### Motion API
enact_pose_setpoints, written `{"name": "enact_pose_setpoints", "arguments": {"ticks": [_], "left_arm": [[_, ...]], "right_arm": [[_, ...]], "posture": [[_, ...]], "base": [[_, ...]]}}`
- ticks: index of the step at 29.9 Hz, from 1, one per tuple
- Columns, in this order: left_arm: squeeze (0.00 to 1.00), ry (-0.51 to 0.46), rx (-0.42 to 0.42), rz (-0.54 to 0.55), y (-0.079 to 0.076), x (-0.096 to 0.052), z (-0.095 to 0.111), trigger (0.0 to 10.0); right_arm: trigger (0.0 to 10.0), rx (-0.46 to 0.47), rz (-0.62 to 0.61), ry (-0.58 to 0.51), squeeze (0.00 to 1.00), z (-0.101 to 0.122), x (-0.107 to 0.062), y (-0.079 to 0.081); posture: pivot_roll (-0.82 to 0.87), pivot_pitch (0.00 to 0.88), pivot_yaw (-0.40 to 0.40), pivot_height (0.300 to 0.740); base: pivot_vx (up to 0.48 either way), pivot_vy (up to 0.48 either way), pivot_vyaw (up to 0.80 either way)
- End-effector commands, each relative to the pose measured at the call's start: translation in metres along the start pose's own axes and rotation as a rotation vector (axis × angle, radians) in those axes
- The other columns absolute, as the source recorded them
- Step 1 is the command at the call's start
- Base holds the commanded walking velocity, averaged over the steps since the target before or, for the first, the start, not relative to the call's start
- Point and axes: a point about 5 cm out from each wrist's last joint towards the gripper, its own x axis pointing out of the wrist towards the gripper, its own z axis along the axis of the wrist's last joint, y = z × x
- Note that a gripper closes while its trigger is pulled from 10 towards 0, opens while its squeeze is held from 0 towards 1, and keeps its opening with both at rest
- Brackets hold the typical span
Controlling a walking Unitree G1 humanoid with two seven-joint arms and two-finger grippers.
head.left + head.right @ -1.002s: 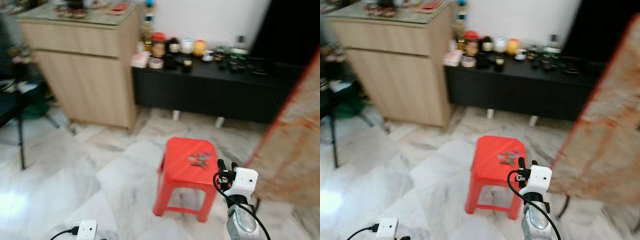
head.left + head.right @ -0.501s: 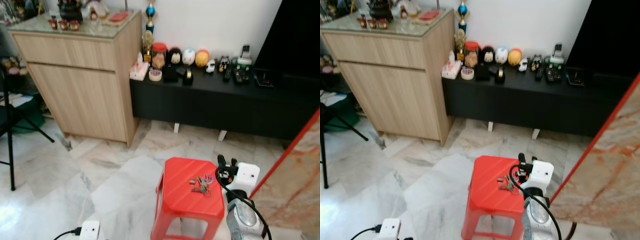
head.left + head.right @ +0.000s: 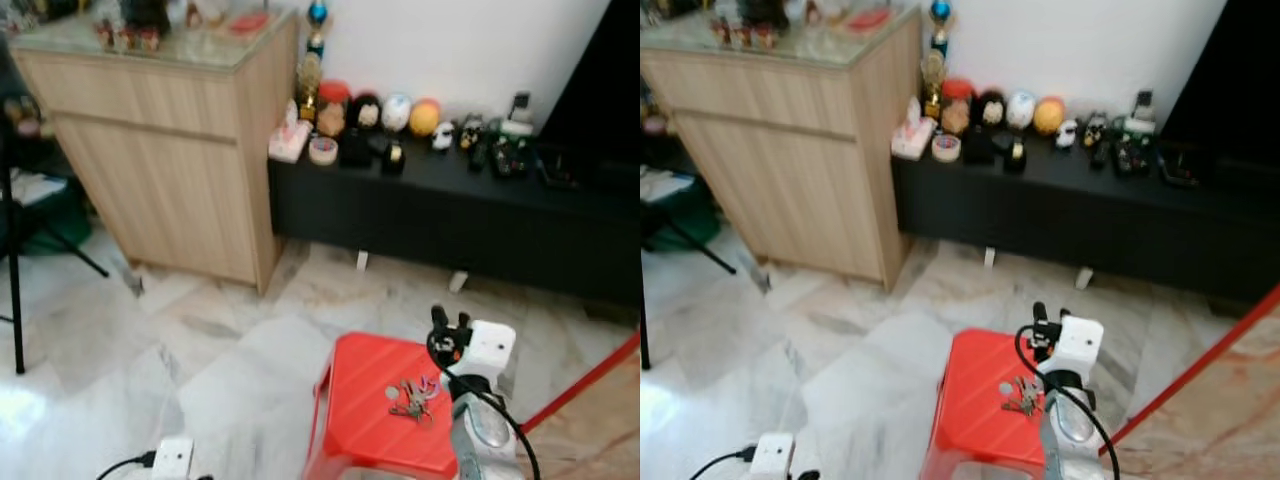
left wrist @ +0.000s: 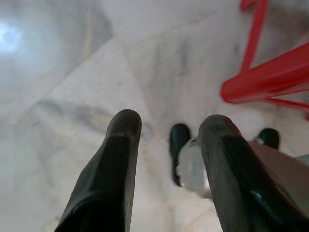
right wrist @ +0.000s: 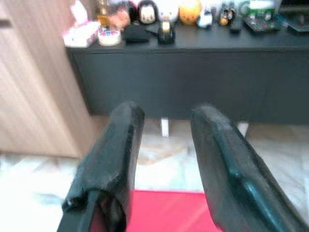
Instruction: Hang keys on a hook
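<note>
lying on the flat top of a red plastic stool, a small bunch of metal keys is seen near the stool's right side, untouched by either gripper. the right gripper is held raised just beyond and to the right of the keys, over the stool's far right corner, its two black fingers pointed forward and set apart with nothing between them; in the right wrist view the red stool top shows below the fingers and a long low black cabinet lies ahead. the left gripper is aimed down at the pale marble floor, its fingers apart and empty, with a red leg of the stool at the edge of that view. the black cabinet is lined with small jars, round figurines and remote controls along the white wall. a tall light wooden cabinet with a glass top stands touching its left end. the white left gripper with a black cord is held above the floor to the left of the stool.
</note>
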Motion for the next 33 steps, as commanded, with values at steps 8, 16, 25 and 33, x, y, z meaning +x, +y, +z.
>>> {"name": "enact_pose_setpoints", "arguments": {"ticks": [8,16,25,33], "left_arm": [[0.0,-0.257,-0.033,-0.023,-0.012,0.008,0.055,10.0],[0.0,-0.708,0.035,-0.068,-0.02,-0.009,0.134,10.0],[0.0,-0.926,-0.033,-0.107,-0.037,-0.042,0.144,10.0],[0.0,-0.957,-0.032,-0.162,-0.05,-0.05,0.162,10.0]], "right_arm": [[10.0,-0.009,-0.016,-0.006,0.0,0.002,-0.002,-0.005],[10.0,-0.015,0.016,-0.013,0.0,0.004,-0.004,0.0],[10.0,-0.073,0.003,-0.055,0.0,0.013,-0.008,-0.011],[10.0,-0.075,-0.004,-0.043,0.0,0.009,-0.011,-0.011]], "posture": [[0.02,0.018,-0.064,0.74],[0.02,0.019,-0.062,0.74],[0.02,0.022,-0.066,0.74],[0.01,0.007,-0.058,0.74]], "base": [[0.0,0.0,0.0],[0.0,0.0,0.0],[0.0,0.0,0.0],[0.0,0.0,0.0]]}}
